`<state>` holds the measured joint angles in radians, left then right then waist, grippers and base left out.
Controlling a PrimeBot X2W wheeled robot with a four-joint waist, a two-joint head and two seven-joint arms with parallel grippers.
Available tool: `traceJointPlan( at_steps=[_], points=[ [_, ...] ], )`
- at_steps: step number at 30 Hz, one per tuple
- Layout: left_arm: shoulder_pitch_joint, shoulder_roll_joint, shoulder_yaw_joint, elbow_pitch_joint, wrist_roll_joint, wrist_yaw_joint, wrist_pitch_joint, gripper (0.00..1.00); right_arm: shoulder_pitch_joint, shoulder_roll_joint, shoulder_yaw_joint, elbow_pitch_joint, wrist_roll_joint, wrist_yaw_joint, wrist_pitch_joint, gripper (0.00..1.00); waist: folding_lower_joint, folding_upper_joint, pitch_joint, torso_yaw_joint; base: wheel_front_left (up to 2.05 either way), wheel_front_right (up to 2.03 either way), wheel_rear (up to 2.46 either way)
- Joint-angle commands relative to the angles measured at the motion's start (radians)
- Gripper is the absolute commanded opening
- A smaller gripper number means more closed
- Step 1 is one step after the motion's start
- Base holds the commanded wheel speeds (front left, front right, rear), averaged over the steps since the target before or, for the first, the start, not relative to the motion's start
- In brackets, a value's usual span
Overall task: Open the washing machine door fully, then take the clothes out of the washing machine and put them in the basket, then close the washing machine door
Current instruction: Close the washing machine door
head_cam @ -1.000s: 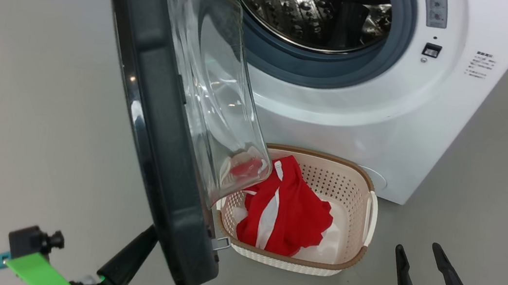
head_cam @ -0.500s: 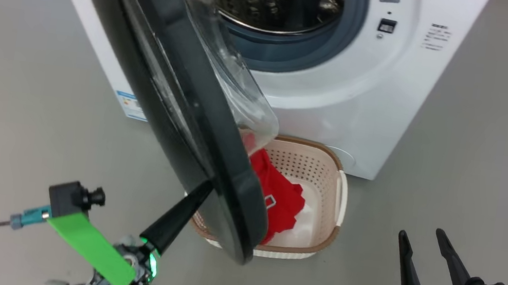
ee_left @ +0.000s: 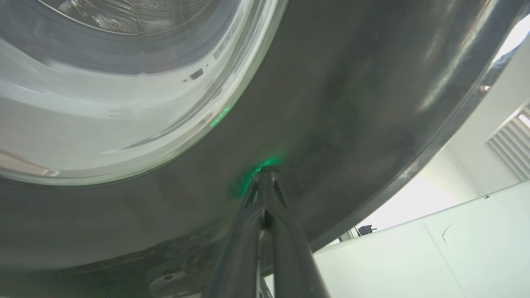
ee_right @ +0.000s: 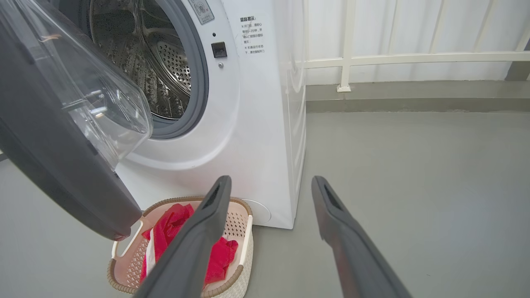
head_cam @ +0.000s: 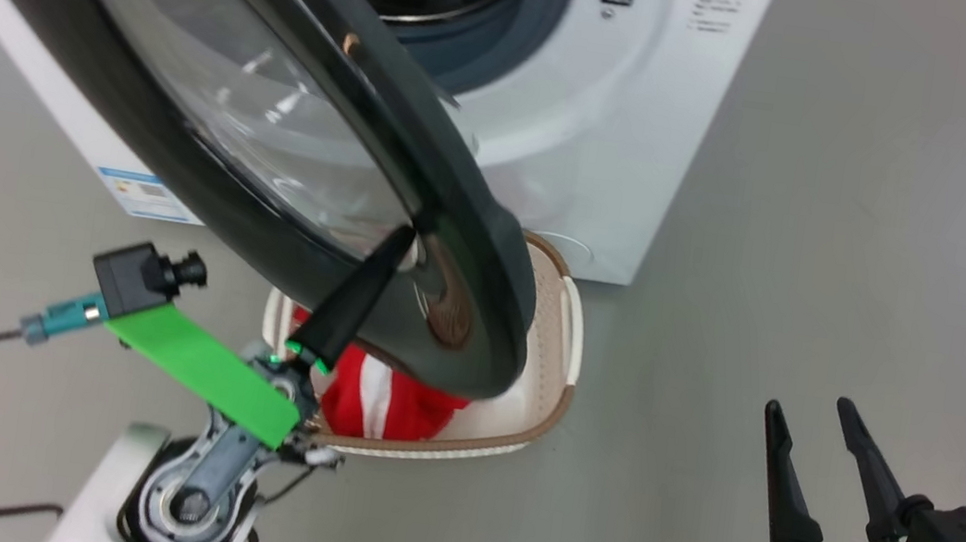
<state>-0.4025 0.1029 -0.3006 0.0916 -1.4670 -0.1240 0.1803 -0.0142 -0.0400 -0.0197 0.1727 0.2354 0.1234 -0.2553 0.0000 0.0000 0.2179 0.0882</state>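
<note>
1. The left claw (head_cam: 405,240), fingers pressed together, touches its tip to the glossy outer rim of the washing machine door (head_cam: 219,78), low on its near edge.
2. The door stands partly open, hanging over the basket (head_cam: 544,363) on the floor.
3. The clothes (head_cam: 418,407) lie in the basket, just right of the left claw's wrist.
4. The washing machine (head_cam: 615,120) stands just beyond the basket.
5. The right claw (head_cam: 807,409), fingers apart and empty, hovers at near right, well apart from the basket.

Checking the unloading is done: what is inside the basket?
The red clothes lie in the basket; anything beneath them, and the corner behind the door, is hidden.
</note>
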Motion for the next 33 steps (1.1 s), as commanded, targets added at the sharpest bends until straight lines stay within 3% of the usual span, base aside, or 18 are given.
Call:
traceJointPlan(
  at_steps=[1, 25, 33],
  points=[
    [-0.062, 0.021, 0.017, -0.009, 0.008, -0.007, -0.028, 0.00, -0.035, -0.010, 0.022, -0.026, 0.009, 0.007, -0.006, 1.00, 0.0000, 0.0000, 0.041, -0.050, 0.00, 0.00, 0.00],
    [-0.462, 0.119, -0.108, 0.292, 0.033, -0.007, -0.364, 0.00, -0.114, -0.010, 0.040, -0.026, 0.072, 0.007, -0.006, 1.00, 0.0000, 0.0000, 0.145, -0.209, 0.00, 0.00, 0.00],
    [-0.491, 0.144, -0.149, 0.334, 0.004, -0.007, -0.401, 0.00, -0.109, -0.010, 0.040, -0.022, 0.078, 0.007, -0.006, 1.00, 0.0000, 0.0000, 0.133, -0.224, 0.00, 0.00, 0.00]
  ],
)
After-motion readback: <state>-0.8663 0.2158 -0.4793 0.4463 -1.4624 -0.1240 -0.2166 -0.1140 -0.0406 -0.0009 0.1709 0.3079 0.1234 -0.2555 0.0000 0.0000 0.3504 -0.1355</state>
